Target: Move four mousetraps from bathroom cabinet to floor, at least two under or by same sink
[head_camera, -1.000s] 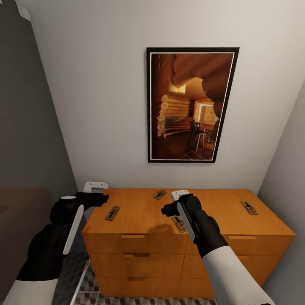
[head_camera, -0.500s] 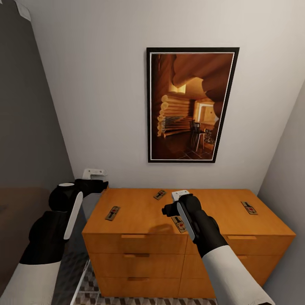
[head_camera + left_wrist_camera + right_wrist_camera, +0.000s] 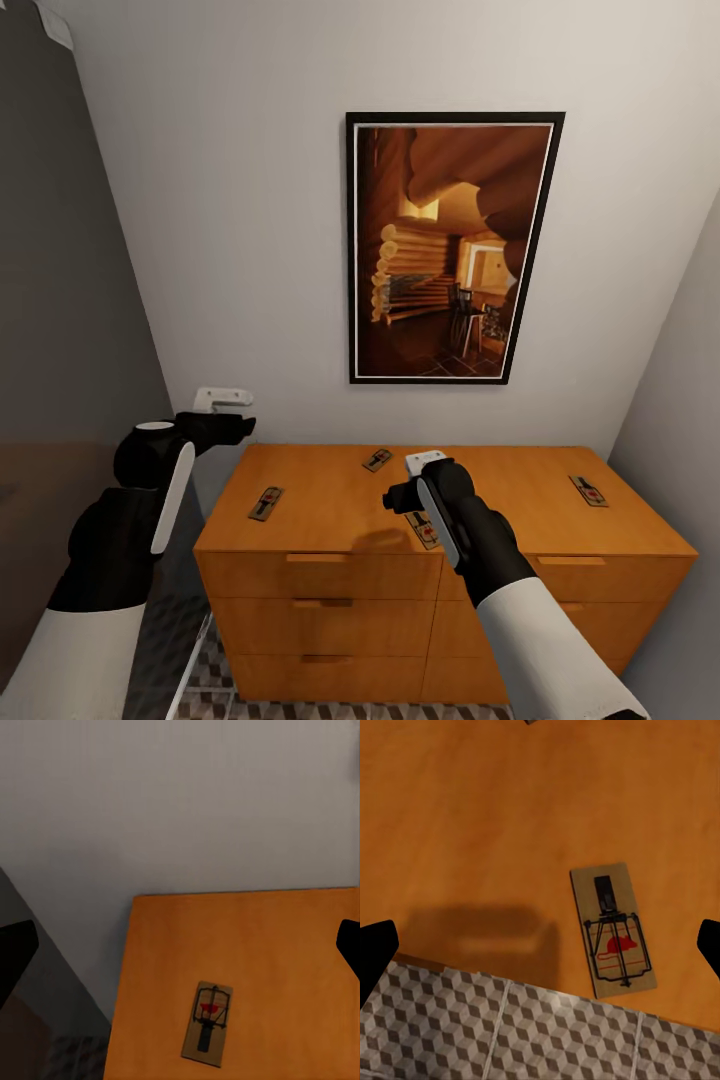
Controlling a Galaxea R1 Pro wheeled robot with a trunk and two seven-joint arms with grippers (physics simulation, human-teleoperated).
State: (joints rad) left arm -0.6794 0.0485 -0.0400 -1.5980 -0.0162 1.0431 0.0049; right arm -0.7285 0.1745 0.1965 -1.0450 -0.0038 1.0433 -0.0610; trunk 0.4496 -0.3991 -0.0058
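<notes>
Cabinet (image 3: pixel 340 520): a wide, low orange-brown chest of drawers is set against the far wall, below a framed picture (image 3: pixel 450 245) of a log interior.

Bathroom floor (image 3: pixel 200 690): cube-patterned tiles are seen at the cabinet's near left foot and, in the right wrist view, just beyond the cabinet's front edge (image 3: pixel 547 1035).

Left pincer (image 3: pixel 222 398): held raised at the cabinet's left end, off its top and away from every trap. Its dark fingertips (image 3: pixel 15 956) are seen far apart in the left wrist view, so it is released and empty.

Right pincer (image 3: pixel 426 461): held over the middle of the cabinet top. Its fingertips (image 3: pixel 375 952) are likewise spread wide, with nothing grasped.

Mousetraps, four, all lying flat on the cabinet top: one near the left edge (image 3: pixel 265 503); one toward the far middle (image 3: pixel 377 460); one near the front edge (image 3: pixel 424 530), beside the right arm; one at the far right (image 3: pixel 589 490). A red spot is shown on the boards seen by the wrist cameras (image 3: pixel 207 1024) (image 3: pixel 613 930).
</notes>
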